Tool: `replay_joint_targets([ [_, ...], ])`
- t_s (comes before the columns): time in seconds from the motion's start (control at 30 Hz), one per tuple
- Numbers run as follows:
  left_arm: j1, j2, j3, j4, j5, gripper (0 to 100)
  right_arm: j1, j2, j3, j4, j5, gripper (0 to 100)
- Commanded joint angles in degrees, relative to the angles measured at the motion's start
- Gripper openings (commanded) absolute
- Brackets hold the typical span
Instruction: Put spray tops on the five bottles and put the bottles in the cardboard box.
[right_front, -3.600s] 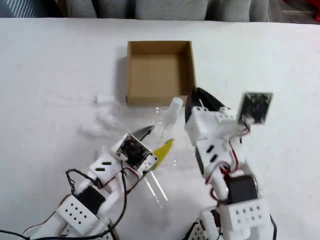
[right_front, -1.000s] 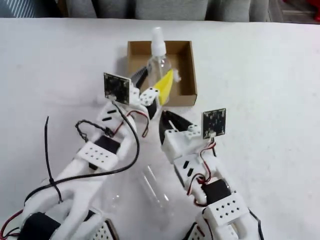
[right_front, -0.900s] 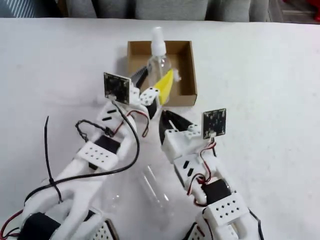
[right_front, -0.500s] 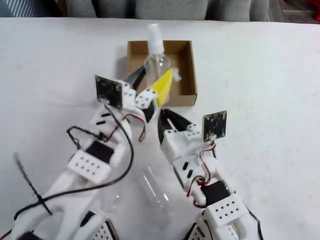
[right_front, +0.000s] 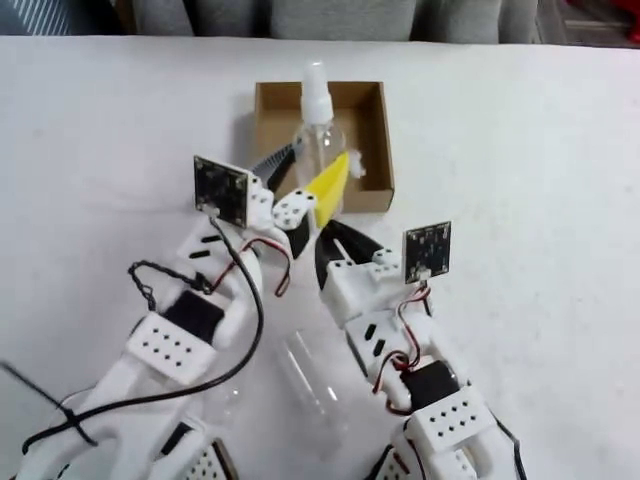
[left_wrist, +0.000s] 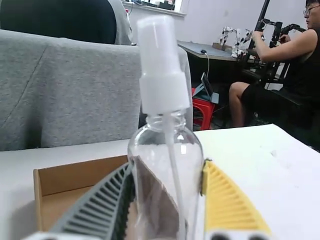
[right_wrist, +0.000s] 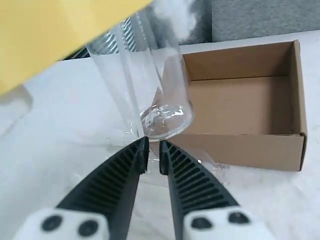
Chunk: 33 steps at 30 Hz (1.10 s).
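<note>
A clear bottle (right_front: 318, 128) with a white spray top (right_front: 316, 78) stands upright in the air above the cardboard box (right_front: 268, 135). My left gripper (right_front: 315, 162) is shut on the bottle (left_wrist: 165, 160), its grey finger (left_wrist: 102, 207) on one side and its yellow finger (left_wrist: 230, 205) on the other; the spray top (left_wrist: 160, 65) rises above them. My right gripper (right_front: 333, 240) sits shut on nothing just in front of the box's near wall. From the right wrist, the black fingertips (right_wrist: 137, 155) lie below the bottle's base (right_wrist: 162, 117), with the box (right_wrist: 245, 145) behind.
Two more clear bottles (right_front: 312, 382) (right_front: 228, 400) lie on the white table between the arms' bases. The box floor (right_wrist: 235, 102) is bare where visible. Open table stretches to the right of the box and the right arm.
The left arm has carried the capped bottle from the table in front of the box up over the box and lately shifted it slightly. The right gripper drew back from the box.
</note>
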Motion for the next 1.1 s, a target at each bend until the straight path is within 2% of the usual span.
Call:
replay_joint_targets([
  [0.0, 1.63, -5.93, 1.23, 3.08, 0.7, 4, 0.04, -0.57, -0.53, -1.19, 0.0, 1.5],
  [0.23, 1.71, -10.68, 4.22, 6.24, 0.79, 4, 0.31, -0.66, -0.53, -1.19, 0.0, 1.5],
  [0.6, 0.31, -10.42, 4.57, 4.92, 0.7, 4, 0.31, -0.84, -0.53, -0.92, 1.41, 1.5],
  [0.77, -3.56, -3.56, 4.22, -6.24, 0.7, 4, -0.13, -1.1, 1.23, -1.19, 8.09, 1.5],
  [1.07, -10.15, 31.43, -13.1, -25.49, 0.7, 4, 0.4, -1.1, 1.41, -1.19, 8.44, 1.5],
])
